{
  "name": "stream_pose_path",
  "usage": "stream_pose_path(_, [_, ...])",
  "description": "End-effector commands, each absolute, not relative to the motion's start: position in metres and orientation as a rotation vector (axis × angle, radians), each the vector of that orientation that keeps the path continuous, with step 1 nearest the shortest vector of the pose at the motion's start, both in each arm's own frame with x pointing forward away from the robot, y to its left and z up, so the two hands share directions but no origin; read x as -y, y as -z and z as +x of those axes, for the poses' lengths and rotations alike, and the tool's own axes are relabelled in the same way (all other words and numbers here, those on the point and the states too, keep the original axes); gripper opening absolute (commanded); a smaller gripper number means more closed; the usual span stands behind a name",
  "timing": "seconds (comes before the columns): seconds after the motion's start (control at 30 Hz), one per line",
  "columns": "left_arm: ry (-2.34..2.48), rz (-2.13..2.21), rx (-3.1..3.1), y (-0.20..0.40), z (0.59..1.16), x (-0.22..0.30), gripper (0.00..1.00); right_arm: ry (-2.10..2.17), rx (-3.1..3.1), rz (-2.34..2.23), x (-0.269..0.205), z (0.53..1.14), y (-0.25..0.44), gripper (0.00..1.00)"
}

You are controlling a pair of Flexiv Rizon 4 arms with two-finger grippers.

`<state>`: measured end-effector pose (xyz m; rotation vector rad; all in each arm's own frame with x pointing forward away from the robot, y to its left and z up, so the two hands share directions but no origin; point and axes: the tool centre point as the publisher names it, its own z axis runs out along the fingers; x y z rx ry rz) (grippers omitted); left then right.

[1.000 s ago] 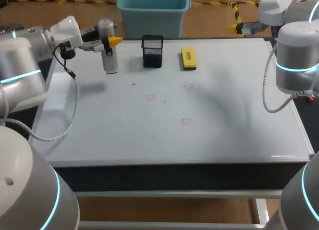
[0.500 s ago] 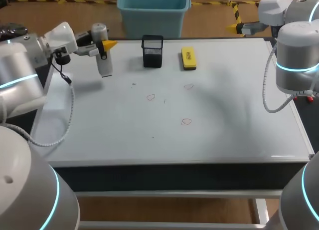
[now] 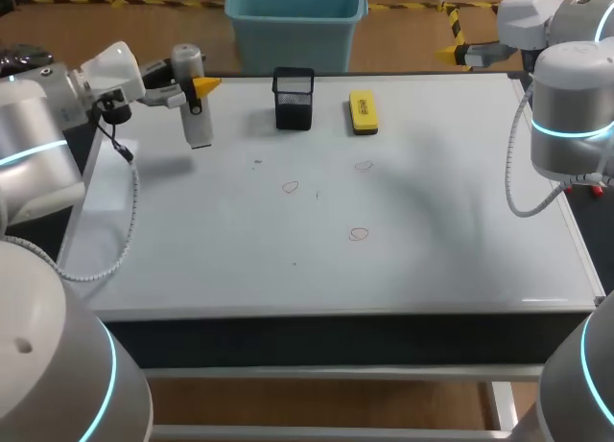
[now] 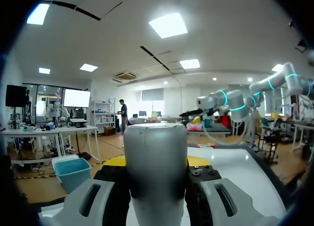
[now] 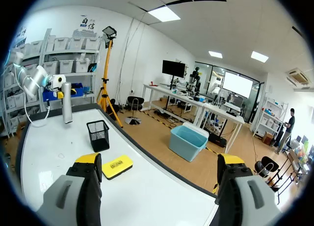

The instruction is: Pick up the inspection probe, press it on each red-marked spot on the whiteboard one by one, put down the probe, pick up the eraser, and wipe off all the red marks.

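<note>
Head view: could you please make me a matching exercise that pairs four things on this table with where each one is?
Things:
1. inspection probe
2. eraser
3. mesh holder
4. red marks

Places:
A. lying flat on the whiteboard, right of the holder
B. drawn near the board's middle
C. gripped upright in the left claw
D. standing near the far edge, between probe and eraser

Pairs: 1-C, 2-A, 3-D, 4-B
</note>
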<state>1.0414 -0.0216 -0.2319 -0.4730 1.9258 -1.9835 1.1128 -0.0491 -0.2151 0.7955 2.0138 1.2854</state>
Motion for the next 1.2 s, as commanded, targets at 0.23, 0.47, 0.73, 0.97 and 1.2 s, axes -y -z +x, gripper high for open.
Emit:
stream_pose_path(0.23, [1.984,-0.472,-1.923,0.231,1.041,0.022,0.0,-1.249,-2.299,0.265,-0.028,1.13,0.197,1.0])
stream_pose_path(0.47, [1.984,-0.472,-1.923,0.231,1.041,0.022,0.0,-1.051,-2.559,-0.338,-0.084,1.124,0.197,1.0])
stream_pose_path(0.73, [1.984,-0.472,-1.923,0.231,1.041,0.022,0.0,-0.708,-2.737,-0.977,-0.107,1.114,0.217,1.0])
stream_pose_path(0.97, [1.984,-0.472,-1.923,0.231,1.041,0.022,0.0,-0.358,-2.794,-1.372,-0.091,1.116,0.24,1.0])
stream_pose_path(1.2, [1.984,-0.472,-1.923,0.231,1.041,0.022,0.0,-0.073,-2.732,-1.684,-0.07,1.116,0.258,1.0])
